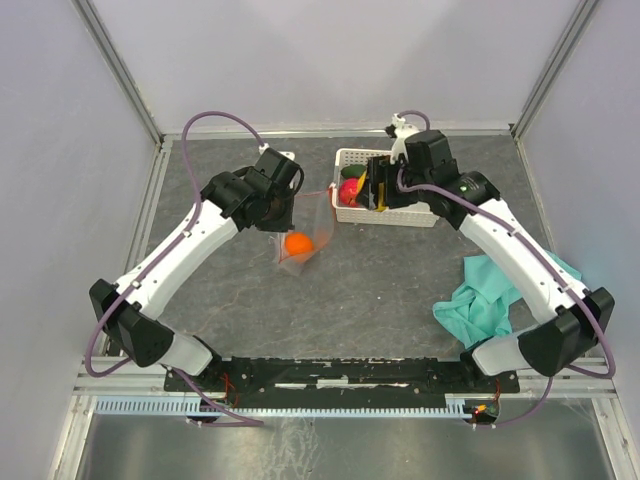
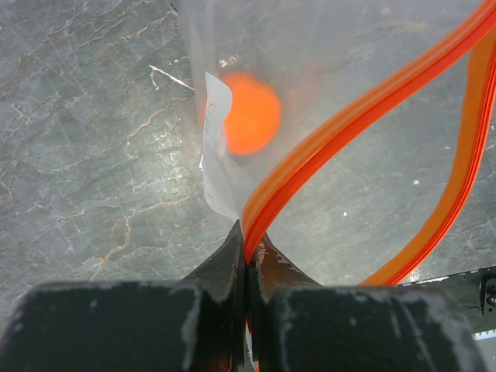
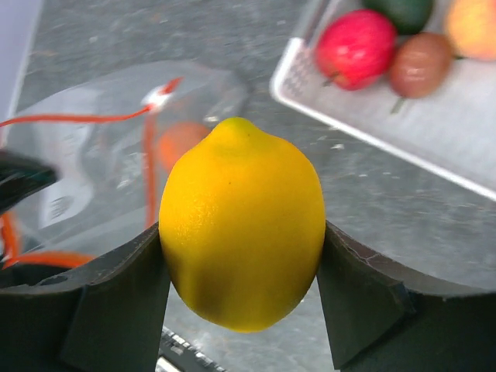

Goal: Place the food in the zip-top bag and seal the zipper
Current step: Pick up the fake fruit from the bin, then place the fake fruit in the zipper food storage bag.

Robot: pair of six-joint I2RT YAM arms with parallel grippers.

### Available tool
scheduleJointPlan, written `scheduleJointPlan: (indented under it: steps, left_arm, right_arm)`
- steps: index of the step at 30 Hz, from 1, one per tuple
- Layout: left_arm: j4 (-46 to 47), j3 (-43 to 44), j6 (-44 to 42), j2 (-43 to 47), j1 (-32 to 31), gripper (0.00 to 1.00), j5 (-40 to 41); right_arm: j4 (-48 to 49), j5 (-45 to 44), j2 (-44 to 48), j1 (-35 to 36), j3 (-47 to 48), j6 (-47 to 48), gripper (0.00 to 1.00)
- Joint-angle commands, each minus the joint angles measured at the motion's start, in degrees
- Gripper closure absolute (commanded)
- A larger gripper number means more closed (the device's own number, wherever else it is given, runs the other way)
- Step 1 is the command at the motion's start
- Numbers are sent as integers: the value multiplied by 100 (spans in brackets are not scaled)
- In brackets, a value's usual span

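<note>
The left gripper [image 2: 246, 249] is pinched tight on the red zipper [image 2: 364, 116] of the clear bag [image 1: 318, 225], whose open mouth runs from 6 toward 2 o'clock, an orange [image 2: 252, 112] inside. The right gripper [image 3: 242, 232] squeezes a yellow lemon [image 3: 242, 186], long way up and down, tip at 12 o'clock. The bag sits at 9 o'clock of the white basket [image 1: 400, 217], with bare table [image 1: 380, 290] at its 6 o'clock.

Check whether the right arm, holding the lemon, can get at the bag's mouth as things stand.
Probably yes. The left gripper pinches the zipper, holding the zip-top bag open toward the right gripper, and only the basket's left end lies between the lemon and the mouth.
</note>
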State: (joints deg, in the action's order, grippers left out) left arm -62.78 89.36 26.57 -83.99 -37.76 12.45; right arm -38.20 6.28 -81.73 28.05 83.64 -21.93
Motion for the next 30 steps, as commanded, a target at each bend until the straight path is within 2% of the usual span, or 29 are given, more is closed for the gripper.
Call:
scheduleJointPlan:
  steps: [1, 12, 20, 30]
  left_arm:
    - [298, 206, 43, -106, -48, 97, -133]
    - [431, 185, 50, -170, -138, 97, -241]
    - [533, 97, 136, -58, -223, 97, -268]
    - [583, -36, 191, 35, -302, 97, -296]
  right_arm:
    - [16, 590, 329, 399, 407, -709, 43]
    - [496, 1633, -16, 1063, 449, -1836, 42]
    - [627, 1361, -464, 1201, 290, -2260, 41]
    - [634, 1125, -900, 1216, 125, -2477, 33]
